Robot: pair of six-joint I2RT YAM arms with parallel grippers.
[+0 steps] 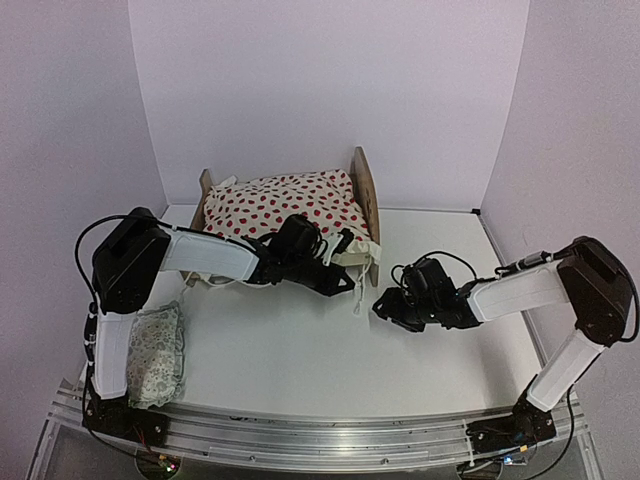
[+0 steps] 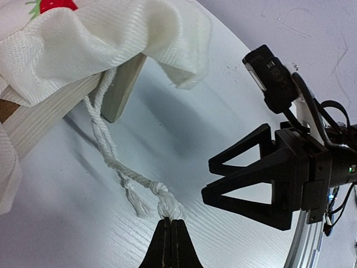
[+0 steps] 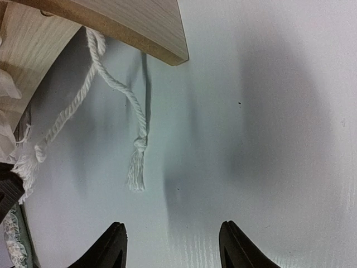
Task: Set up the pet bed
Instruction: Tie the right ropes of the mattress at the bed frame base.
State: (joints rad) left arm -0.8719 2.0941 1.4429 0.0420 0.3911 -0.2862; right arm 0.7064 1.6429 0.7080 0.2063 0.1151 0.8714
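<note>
Left hand is clenched on the white cord hanging from the pet bed; right hand hangs open.

Grained wood pet bed, twisted fibre cord, woven cloth blanket

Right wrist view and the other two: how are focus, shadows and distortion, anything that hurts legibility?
Right wrist view: sharp on the cord, soft broad shadows across the table. Left wrist view: the blanket is bright yet its weave shows clearly, and the left gripper, shut on the cord, is crisp. Top external view: even light, but the rail bows from lens distortion.
</note>
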